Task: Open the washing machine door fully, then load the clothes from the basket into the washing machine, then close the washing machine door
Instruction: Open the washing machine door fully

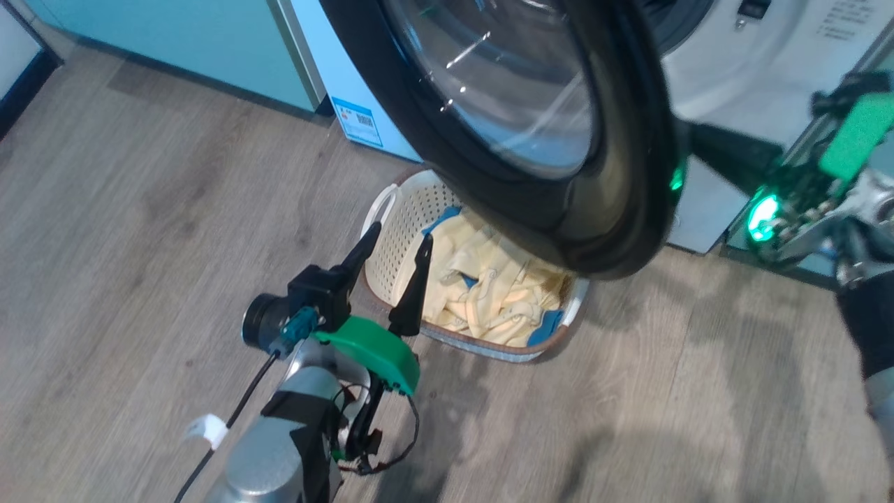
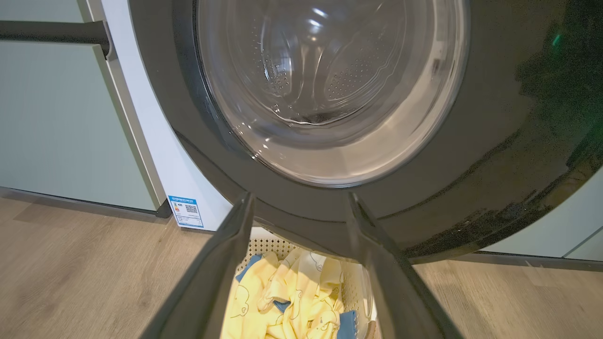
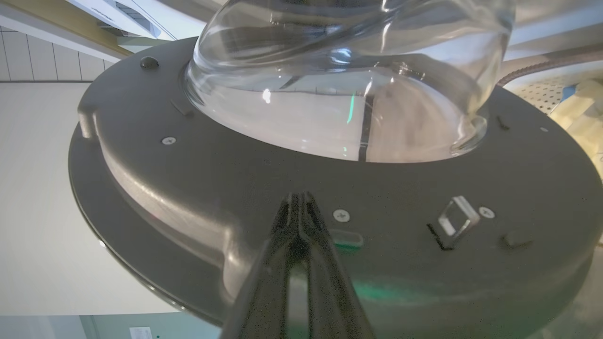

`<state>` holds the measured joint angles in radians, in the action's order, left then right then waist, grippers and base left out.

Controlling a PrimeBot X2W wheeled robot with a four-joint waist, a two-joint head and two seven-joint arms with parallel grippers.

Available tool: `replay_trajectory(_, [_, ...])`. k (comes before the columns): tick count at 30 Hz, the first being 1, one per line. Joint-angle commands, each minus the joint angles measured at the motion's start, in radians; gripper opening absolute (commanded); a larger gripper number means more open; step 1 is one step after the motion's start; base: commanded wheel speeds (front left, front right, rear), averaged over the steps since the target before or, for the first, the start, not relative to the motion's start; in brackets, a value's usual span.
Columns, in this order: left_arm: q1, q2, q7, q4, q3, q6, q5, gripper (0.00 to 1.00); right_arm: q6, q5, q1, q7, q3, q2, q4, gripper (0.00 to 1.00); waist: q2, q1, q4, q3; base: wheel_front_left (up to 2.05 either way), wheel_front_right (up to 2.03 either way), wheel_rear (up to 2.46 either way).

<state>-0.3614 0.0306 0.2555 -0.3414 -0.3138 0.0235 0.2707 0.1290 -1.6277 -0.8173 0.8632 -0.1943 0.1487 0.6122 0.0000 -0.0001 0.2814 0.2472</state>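
Left pincer (image 1: 398, 239) spread wide, empty, above basket (image 1: 404, 209) of clothes (image 1: 489, 279). Right pincer (image 3: 298, 200) pressed shut, tips at inner face of washing machine door (image 3: 188, 188).

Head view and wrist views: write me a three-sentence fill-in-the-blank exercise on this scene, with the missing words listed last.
1. The pale yellow clothes lie in the ____.
2. The left claw is ____, while the right claw is shut.
3. The right claw's tips point at the inner face of the round, glass-centred ____.

Missing words: basket; open; door.
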Motion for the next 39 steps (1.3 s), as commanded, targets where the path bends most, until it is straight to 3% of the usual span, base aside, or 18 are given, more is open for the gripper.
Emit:
replay_trajectory(1, [-0.011,0.020,0.006,0.026,0.043,-0.004,-0.011,1.00,0.002,-0.006,-0.006,0.010,-0.012,-0.028,-0.038,0.00,0.0000,0.0001,-0.003,-0.011,0.00,0.00,0.00])
replay_trajectory(14, [0.014,0.020,0.006,-0.004,0.063,-0.047,-0.056,1.00,0.002,-0.033,0.047,0.030,-0.067,-0.093,-0.001,0.00,0.0000,0.0001,-0.003,-0.069,0.00,0.00,0.00])
replay_trajectory(30, [0.029,0.020,0.006,-0.012,0.090,-0.063,-0.070,1.00,0.002,-0.190,0.107,-0.035,-0.259,-0.098,-0.035,0.00,0.0000,0.0001,0.020,-0.118,0.00,0.00,0.00])
replay_trajectory(39, [0.042,0.020,0.006,-0.012,0.112,-0.066,-0.082,1.00,0.002,-0.221,0.115,-0.086,-0.282,-0.098,-0.048,0.00,0.0000,0.0001,0.011,-0.132,0.00,0.00,0.00])
